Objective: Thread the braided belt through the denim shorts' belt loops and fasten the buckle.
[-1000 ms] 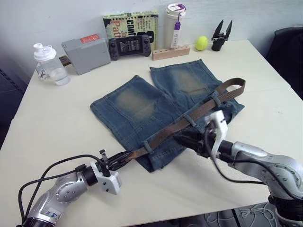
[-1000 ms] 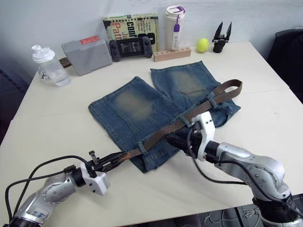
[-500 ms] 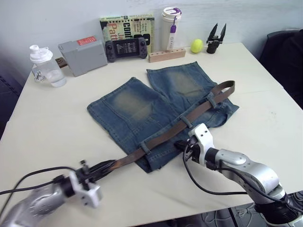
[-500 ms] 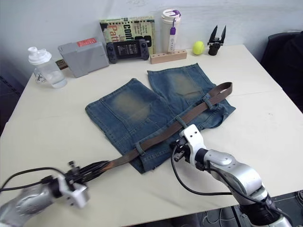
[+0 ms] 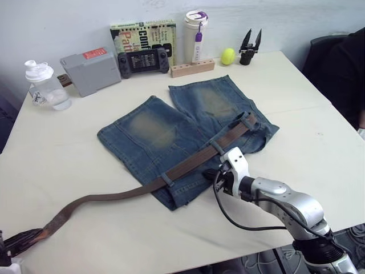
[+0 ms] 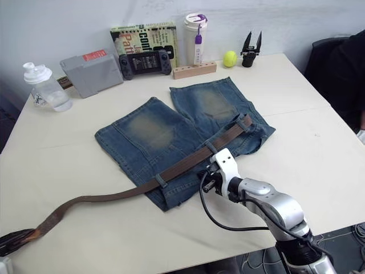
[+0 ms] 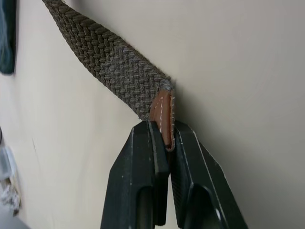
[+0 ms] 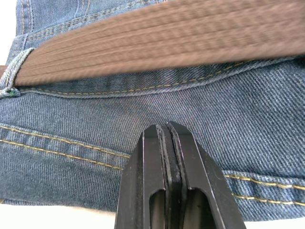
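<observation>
The faded denim shorts (image 5: 182, 123) are spread flat on the pale tabletop (image 5: 74, 148). The woven brown braided belt (image 5: 188, 164) is laid along their waistband, under narrow belt loops (image 5: 166, 180). Its stitched leather tip, well beyond the shorts, is clamped in the left tool (image 7: 164, 143). The right tool (image 8: 167, 138) is pressed together, empty, against the shorts' denim.

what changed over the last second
The left gripper, shut on the belt tip, has drawn back toward the table's near left edge, pulling the belt through the loops; the belt's far end has slid in from beyond the shorts. The right gripper has come down and shut against the waistband. The shorts stayed put.
</observation>
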### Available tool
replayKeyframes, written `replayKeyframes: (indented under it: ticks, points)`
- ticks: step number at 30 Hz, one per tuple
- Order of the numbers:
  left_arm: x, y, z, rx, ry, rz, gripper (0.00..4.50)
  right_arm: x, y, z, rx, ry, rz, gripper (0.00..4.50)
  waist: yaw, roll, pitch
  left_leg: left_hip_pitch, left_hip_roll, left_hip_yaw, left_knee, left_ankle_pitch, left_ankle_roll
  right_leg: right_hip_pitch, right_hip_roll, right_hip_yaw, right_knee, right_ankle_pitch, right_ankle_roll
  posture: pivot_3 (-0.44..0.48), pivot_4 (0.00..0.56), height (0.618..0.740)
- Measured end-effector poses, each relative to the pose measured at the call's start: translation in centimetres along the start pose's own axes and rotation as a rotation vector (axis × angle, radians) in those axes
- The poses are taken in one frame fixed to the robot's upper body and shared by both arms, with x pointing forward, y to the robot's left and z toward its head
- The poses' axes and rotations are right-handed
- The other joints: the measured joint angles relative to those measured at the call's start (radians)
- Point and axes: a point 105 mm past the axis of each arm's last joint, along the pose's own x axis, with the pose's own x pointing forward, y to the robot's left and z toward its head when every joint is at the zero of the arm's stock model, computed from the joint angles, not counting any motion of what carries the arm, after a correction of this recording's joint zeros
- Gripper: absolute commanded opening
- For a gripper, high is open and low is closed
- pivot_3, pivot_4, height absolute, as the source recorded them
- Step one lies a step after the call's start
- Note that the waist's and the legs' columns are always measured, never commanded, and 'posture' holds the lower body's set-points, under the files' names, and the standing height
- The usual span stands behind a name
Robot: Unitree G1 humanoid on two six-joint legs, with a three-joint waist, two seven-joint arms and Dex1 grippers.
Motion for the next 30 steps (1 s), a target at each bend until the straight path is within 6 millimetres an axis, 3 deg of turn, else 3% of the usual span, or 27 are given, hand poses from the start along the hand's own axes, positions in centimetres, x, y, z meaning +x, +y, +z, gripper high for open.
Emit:
replayKeyframes:
  ticks: [1,2,4,8,12,14,16,20,23,26,30]
  points:
    - [0.3,0.5,0.1,-0.001,-0.01,0.024,4.15,0.0,-0.1,0.0,0.003,0.001,-0.003,0.0,0.003,-0.001,0.0,0.0,-0.001,0.0,0.0,0.0,0.0,0.0,0.0,-0.002,0.0,0.0,0.0,0.0,0.15,0.72]
    - [0.9,1.3,0.8,0.003,-0.051,0.049,4.49,0.0,-0.2,0.0,0.009,0.002,-0.007,0.32,0.009,-0.001,-0.001,0.0,-0.001,0.0,0.0,0.0,0.0,0.0,-0.001,-0.003,0.001,0.0,0.0,0.0,0.15,0.72]
    - [2.4,2.8,2.9,0.009,-0.164,0.095,4.5,0.1,-0.2,0.1,0.019,0.005,-0.004,0.77,0.016,-0.004,-0.001,0.0,-0.001,0.0,0.001,0.0,0.0,0.0,-0.003,-0.004,0.001,0.0,0.0,0.0,0.15,0.72]
    - [5.2,6.0,8.8,-0.026,-0.41,0.17,4.5,0.3,0.7,0.2,0.067,0.001,0.055,2.7,0.018,-0.015,-0.001,-0.001,0.001,-0.001,0.001,0.0,-0.002,0.0,-0.003,-0.005,0.0,0.0,-0.001,0.0,0.15,0.72]
    - [6.8,5.4,12.8,-0.15,-0.516,0.082,4.5,-0.3,0.7,0.9,0.107,-0.009,0.086,4.41,0.019,-0.014,0.0,-0.002,-0.002,-0.001,0.002,-0.001,0.0,0.001,-0.002,-0.009,-0.001,0.001,0.0,0.0,0.15,0.72]
    - [7.6,4.6,14.8,-0.247,-0.55,0.017,4.5,-1.1,0.0,1.2,0.111,-0.006,0.085,4.46,0.021,-0.01,0.002,-0.003,-0.003,-0.001,0.002,-0.001,0.001,0.001,-0.002,-0.009,-0.003,0.001,0.001,0.0,0.15,0.72]
    - [8.8,3.7,17.6,-0.457,-0.589,-0.073,4.5,-3.1,-1.0,1.8,0.122,0.001,0.105,4.46,0.029,-0.002,0.007,-0.006,-0.003,-0.003,0.002,-0.001,0.001,0.0,-0.001,-0.011,-0.006,0.001,0.002,0.0,0.15,0.72]
    - [10.9,5.5,21.2,-0.621,-0.693,-0.14,4.5,-6.1,-1.3,2.9,0.098,-0.008,0.193,4.46,0.045,0.001,0.012,-0.008,-0.008,-0.003,0.003,-0.001,0.001,0.0,0.002,-0.012,-0.007,0.002,0.002,0.0,0.15,0.72]
    - [12.3,5.6,23.0,-0.67,-0.748,-0.218,4.5,-8.3,-2.0,3.6,0.007,0.007,0.236,4.46,0.048,0.004,0.014,-0.008,-0.011,-0.003,0.003,-0.001,0.001,0.001,0.002,-0.01,-0.009,0.003,0.004,0.0,0.15,0.72]
    - [13.9,5.9,24.8,-0.688,-0.808,-0.296,4.5,-10.1,-5.5,4.2,-0.196,0.05,0.13,4.46,0.049,0.002,0.016,-0.008,-0.013,-0.001,0.005,-0.001,0.002,0.003,0.002,-0.01,-0.01,0.004,0.007,0.0,0.15,0.72]
    - [16.2,6.4,26.5,-0.643,-0.836,-0.346,4.5,-11.0,-11.3,3.0,-0.587,0.215,-0.055,4.46,0.047,0.0,0.017,-0.009,-0.013,0.003,0.008,0.0,0.002,0.005,0.002,-0.009,-0.011,0.005,0.008,0.0,0.15,0.72]
